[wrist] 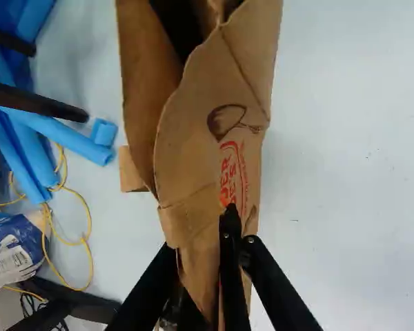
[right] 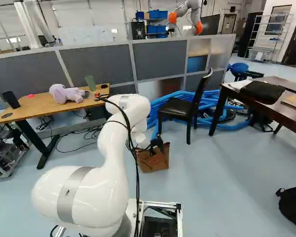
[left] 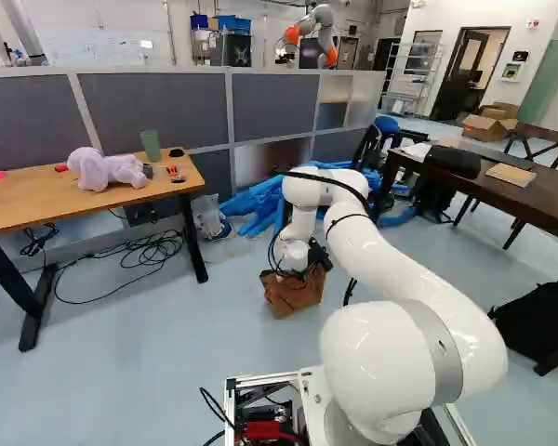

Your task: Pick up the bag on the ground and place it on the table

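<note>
Now, your fingers (wrist: 205,227) clench one end of the brown paper bag (wrist: 196,148); lifted off-centre, its weight could tear the paper

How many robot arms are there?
2. My white arm reaches down to the brown bag; another robot arm stands beyond the grey divider. More could hide behind it.

I see my big white arm (right: 108,148) left of middle, bent down to brown bag (right: 154,160) on floor (right: 212,197). My black gripper (right: 158,144) is at bag's top. Black chair (right: 180,107) stands behind bag, blue tubes (right: 164,101) past it. At left, wood table (right: 37,108) has purple toy (right: 66,94) and green cup (right: 90,82). At right I see dark table (right: 291,111), black backpack (right: 293,205) on floor. Over low gray wall (right: 103,64): another robot (right: 190,9), orange bits.
</note>
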Controlling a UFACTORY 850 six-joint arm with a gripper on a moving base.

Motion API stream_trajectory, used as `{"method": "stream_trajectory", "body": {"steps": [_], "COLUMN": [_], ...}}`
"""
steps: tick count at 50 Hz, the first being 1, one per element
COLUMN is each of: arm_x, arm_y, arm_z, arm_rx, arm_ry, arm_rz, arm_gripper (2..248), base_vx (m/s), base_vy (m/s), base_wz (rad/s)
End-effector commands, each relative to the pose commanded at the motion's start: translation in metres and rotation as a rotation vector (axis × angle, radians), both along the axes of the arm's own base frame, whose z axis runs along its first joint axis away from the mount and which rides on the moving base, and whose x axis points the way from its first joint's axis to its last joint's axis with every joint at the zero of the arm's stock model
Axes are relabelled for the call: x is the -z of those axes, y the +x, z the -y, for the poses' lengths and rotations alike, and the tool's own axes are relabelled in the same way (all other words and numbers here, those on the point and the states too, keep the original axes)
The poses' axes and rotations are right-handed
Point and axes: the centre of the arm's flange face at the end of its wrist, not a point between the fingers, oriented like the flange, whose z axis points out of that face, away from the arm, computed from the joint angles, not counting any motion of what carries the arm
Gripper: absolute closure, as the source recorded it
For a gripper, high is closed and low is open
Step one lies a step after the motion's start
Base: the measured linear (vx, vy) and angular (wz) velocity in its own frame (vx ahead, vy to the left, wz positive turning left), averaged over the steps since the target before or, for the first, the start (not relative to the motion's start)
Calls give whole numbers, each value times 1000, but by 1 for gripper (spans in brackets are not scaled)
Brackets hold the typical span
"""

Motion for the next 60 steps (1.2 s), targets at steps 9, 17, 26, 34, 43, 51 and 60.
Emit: {"method": "stream_trajectory", "body": {"steps": [9, 17, 26, 34, 43, 51, 60], "arm_x": [-13, -26, -40, -52, -66, -79, -93], "arm_y": [-2, -5, -8, -11, -18, -27, -37], "arm_z": [-3, -8, -14, -18, -23, -30, -38], "arm_rx": [-12, -30, -51, -69, -91, -114, -142], "arm_ry": [0, 0, 0, 0, 0, 0, 0], "arm_rz": [-1, -5, -7, -8, -14, -23, -32], "arm_gripper": [229, 229, 229, 229, 229, 229, 229], "base_vx": [0, 0, 0, 0, 0, 0, 0], "base_vy": [0, 0, 0, 0, 0, 0, 0], "base_wz": [0, 0, 0, 0, 0, 0, 0]}}
